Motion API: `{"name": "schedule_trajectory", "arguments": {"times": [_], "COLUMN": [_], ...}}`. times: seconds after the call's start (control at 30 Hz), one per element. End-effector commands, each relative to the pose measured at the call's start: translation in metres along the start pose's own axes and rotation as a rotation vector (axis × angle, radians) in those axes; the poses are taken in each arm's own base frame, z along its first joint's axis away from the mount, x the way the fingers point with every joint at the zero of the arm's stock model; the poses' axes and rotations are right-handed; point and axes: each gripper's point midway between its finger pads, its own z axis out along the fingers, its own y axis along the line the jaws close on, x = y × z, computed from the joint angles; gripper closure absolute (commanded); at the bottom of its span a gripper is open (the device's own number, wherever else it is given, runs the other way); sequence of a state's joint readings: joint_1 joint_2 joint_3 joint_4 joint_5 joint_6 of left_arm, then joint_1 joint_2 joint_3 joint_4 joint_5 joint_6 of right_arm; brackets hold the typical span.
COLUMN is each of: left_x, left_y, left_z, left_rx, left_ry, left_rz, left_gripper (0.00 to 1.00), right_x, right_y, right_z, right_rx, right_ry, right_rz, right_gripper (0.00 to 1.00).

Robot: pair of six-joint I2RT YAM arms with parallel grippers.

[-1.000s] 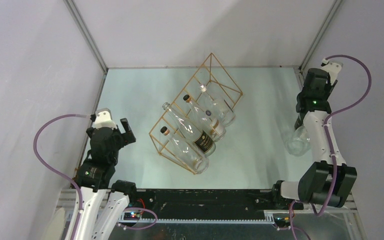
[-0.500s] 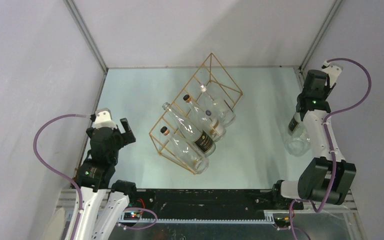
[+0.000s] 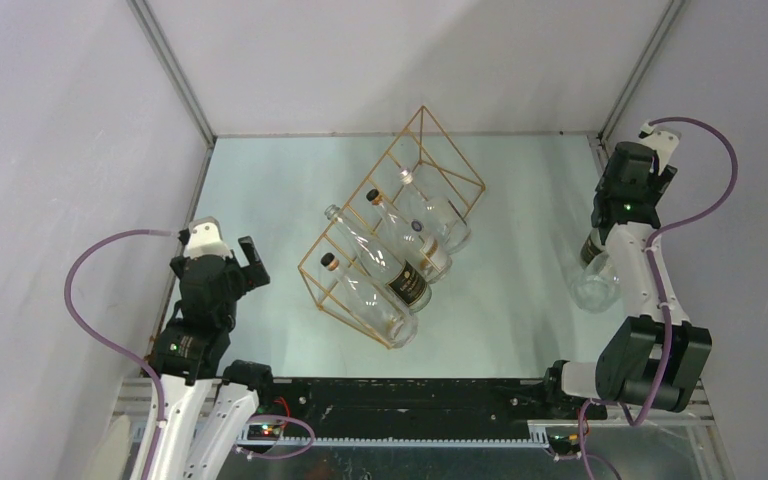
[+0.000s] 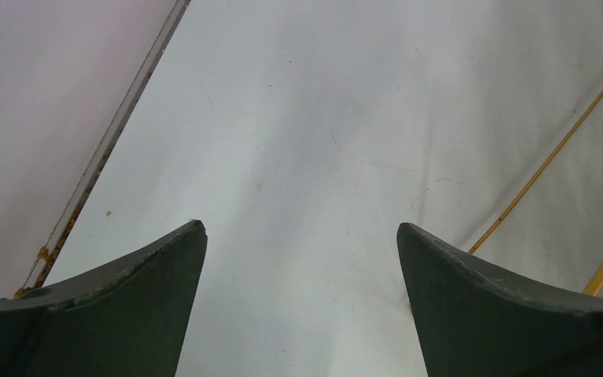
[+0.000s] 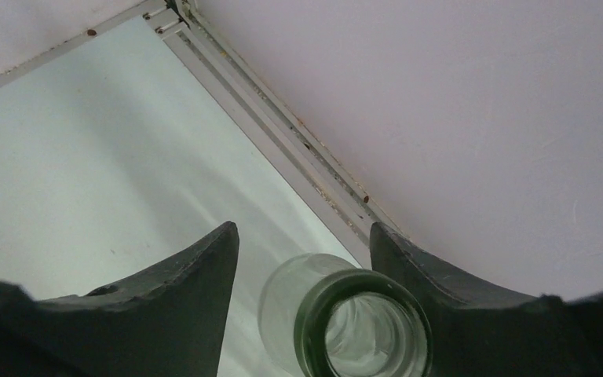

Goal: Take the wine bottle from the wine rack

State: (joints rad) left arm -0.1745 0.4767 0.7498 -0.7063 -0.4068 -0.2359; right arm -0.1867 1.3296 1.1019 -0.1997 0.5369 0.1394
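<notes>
Wine bottle [image 3: 596, 285]: stood upright on the pale surface [image 3: 280, 180] at the right edge of the top view, close to the right wall [image 3: 750, 200] and well apart from the wine rack [image 3: 454, 148] at centre frame. Showed clear glass with a dark label [image 3: 588, 250], partly hidden under the right arm [image 3: 642, 270].

Right gripper [image 5: 300, 228]: hung over the bottle's neck. Was spread open, with the bottle's open mouth at lower centre of the right wrist view, between the two dark fingers [image 5: 165, 298] and nearer the right-hand one. Could not tell whether that finger touched the glass.

Wine rack: sat slantwise across the middle of the surface, running from lower left to upper right. Carried four other bottles [image 3: 405, 270] lying side by side, necks toward upper left.

Left gripper [image 4: 298, 228]: hovered at lower left of the top view, wide open and holding nothing, over the surface. Had thin gold wires of the rack at the right edge of its wrist view.
</notes>
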Motion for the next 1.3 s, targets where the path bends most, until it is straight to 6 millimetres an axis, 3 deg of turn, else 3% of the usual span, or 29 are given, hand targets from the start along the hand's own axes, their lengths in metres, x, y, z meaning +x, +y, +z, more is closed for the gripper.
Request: {"name": "schedule_trajectory", "arguments": {"times": [0.0,0.4,0.73,1.0,1.13,1.27], "left_x": [-0.008,-0.009,-0.012,-0.033,-0.037,-0.031], "left_y": [0.004,0.003,0.002,0.002,-0.002,-0.004], "left_z": [-0.005,-0.005,-0.009,-0.019,-0.027,-0.031], "left_rx": [-0.017,-0.006,0.012,0.028,0.062,0.087], "left_ry": [-0.037,-0.043,-0.065,-0.117,-0.112,-0.098], "left_rz": [-0.017,-0.02,-0.024,-0.007,-0.002,-0.001], "left_gripper": [0.02,0.02,0.02,0.02,0.02,0.02], "right_x": [-0.021,-0.047,-0.091,-0.128,-0.133,-0.123], "right_y": [-0.001,-0.005,-0.025,-0.032,-0.019,0.003], "right_z": [-0.01,-0.038,-0.087,-0.169,-0.216,-0.264], "right_rx": [-0.029,-0.08,-0.116,-0.284,-0.451,-0.666], "right_ry": [-0.065,-0.138,-0.298,-0.402,-0.408,-0.372], "right_rz": [0.019,0.05,0.091,0.179,0.182,0.15], "right_gripper": [0.34,0.14,0.08,0.07,0.07,0.09]}}
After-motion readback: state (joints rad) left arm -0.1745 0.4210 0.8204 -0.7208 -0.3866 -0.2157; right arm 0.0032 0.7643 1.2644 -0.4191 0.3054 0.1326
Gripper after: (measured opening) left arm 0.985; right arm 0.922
